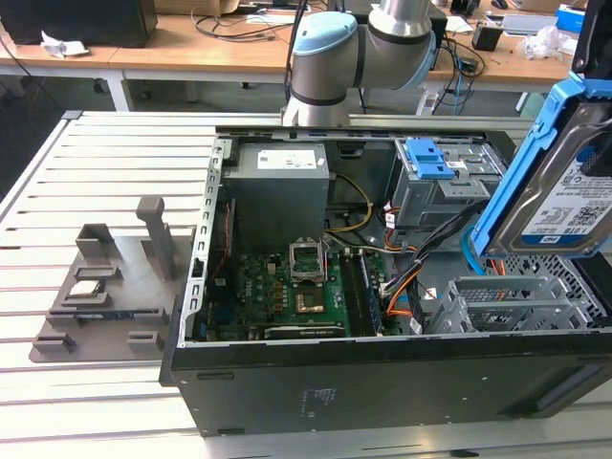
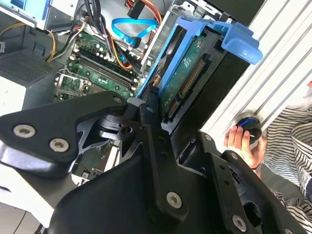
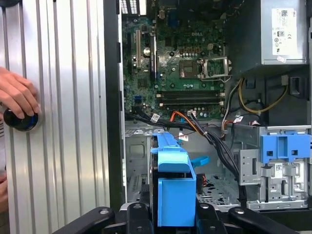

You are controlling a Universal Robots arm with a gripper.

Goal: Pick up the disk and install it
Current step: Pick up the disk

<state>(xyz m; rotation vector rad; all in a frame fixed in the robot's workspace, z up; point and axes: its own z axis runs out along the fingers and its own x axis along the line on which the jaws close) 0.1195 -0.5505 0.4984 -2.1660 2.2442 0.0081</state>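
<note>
1. Exterior view: the disk (image 1: 572, 206), a silver rectangular drive in blue plastic rails, hangs tilted near the grey metal cage (image 1: 507, 304), seemingly for alignment.
2. Second wrist view: the black gripper (image 2: 178, 114) pinches its sides.
3. First wrist view: edge-on, over the open black computer case (image 3: 113, 97).

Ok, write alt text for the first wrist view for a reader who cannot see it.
The tool grips the disk, seen edge-on in its blue rails, over an open computer case with its motherboard and cables exposed. Beside the case, a person's hand rests on a black knob on the slatted metal table.
</note>
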